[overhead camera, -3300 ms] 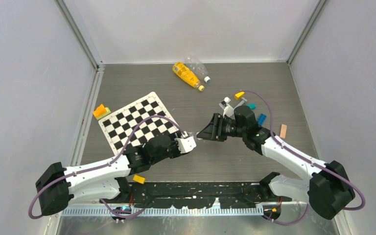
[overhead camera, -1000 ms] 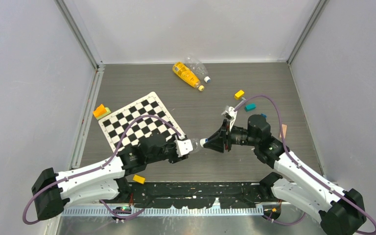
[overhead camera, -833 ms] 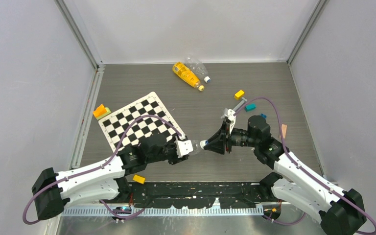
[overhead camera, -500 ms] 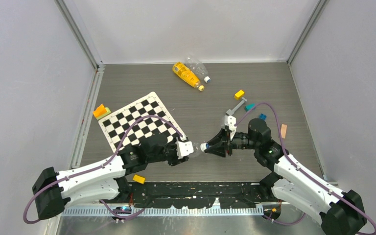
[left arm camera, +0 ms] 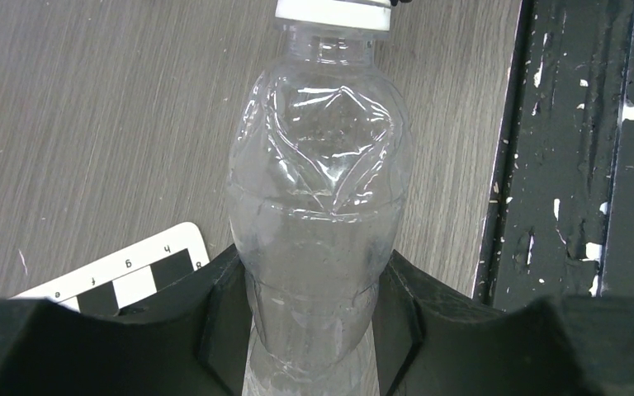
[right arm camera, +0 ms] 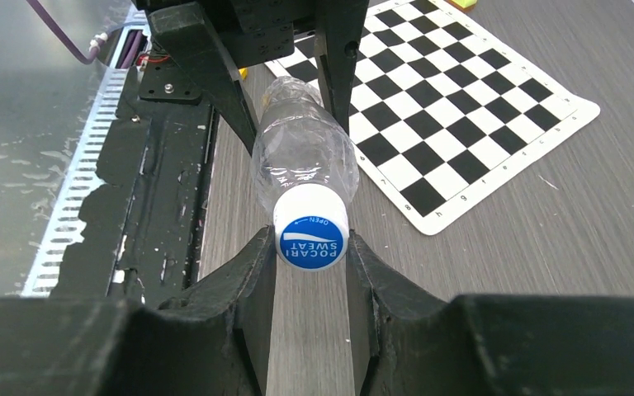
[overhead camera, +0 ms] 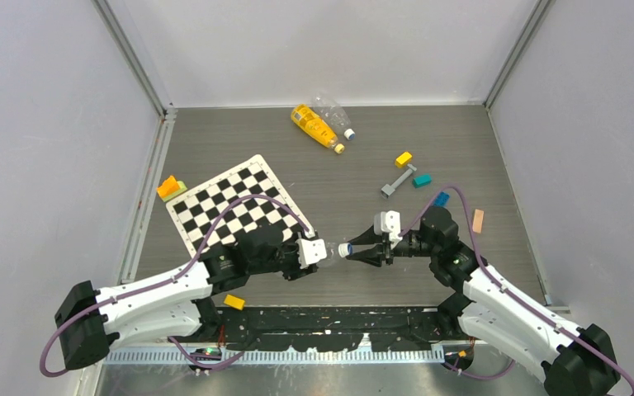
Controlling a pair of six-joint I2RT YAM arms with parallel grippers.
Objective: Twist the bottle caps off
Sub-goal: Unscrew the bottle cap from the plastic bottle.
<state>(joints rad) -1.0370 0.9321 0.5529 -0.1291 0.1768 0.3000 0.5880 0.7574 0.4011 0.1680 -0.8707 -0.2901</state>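
Note:
My left gripper [overhead camera: 316, 252] is shut on the body of a clear crinkled bottle [overhead camera: 328, 250] and holds it tilted above the table, neck up and to the right. In the left wrist view the bottle [left arm camera: 318, 165] stands between my fingers with its cap [left arm camera: 333, 10] at the top edge. My right gripper [overhead camera: 360, 250] is shut on that white and blue cap [right arm camera: 311, 237], which sits between the fingertips [right arm camera: 260, 256]. A yellow-orange bottle [overhead camera: 314, 125] with a yellow cap [overhead camera: 340, 149] and another clear bottle [overhead camera: 330, 109] with a pale cap [overhead camera: 350, 134] lie at the back.
A checkerboard mat [overhead camera: 235, 206] lies left of centre. Yellow [overhead camera: 404, 158], teal [overhead camera: 422, 180], grey [overhead camera: 395, 185] and blue [overhead camera: 441, 199] blocks and a tan stick [overhead camera: 478, 219] lie at the right. An orange block [overhead camera: 169, 187] sits at the left. The black base rail [overhead camera: 330, 318] runs along the near edge.
My right gripper has moved nearer, closed round the held bottle's cap and rolled about its wrist. My left gripper has moved the bottle nearer and turned it a little.

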